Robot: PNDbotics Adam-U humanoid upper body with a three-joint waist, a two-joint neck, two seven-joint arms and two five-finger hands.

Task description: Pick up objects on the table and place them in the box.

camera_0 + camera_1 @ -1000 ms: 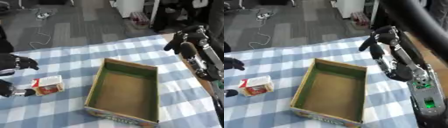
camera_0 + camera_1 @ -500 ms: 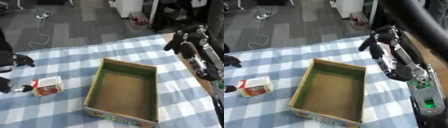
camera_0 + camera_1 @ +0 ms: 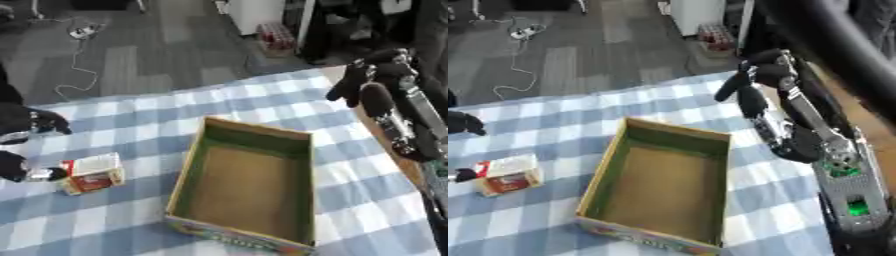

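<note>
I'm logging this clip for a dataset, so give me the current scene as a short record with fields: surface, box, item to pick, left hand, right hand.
surface: table under a blue-and-white checked cloth
box: open cardboard box, nothing visible inside
item to pick: small white and red carton, on the cloth left of the box
left hand: left hand at the left edge, beside the carton
right hand: right hand raised past the box's far right corner, holding nothing

The box [image 3: 249, 185] sits open-topped near the middle of the counter [image 3: 149, 105], with a small carton [image 3: 90, 173] lying to its left, apart from it. The left robot hand [image 3: 22, 145] is at the counter's left edge just beside the carton (contact unclear), and the right robot hand [image 3: 754, 82] hangs above the far right corner, to the right of the box.
</note>
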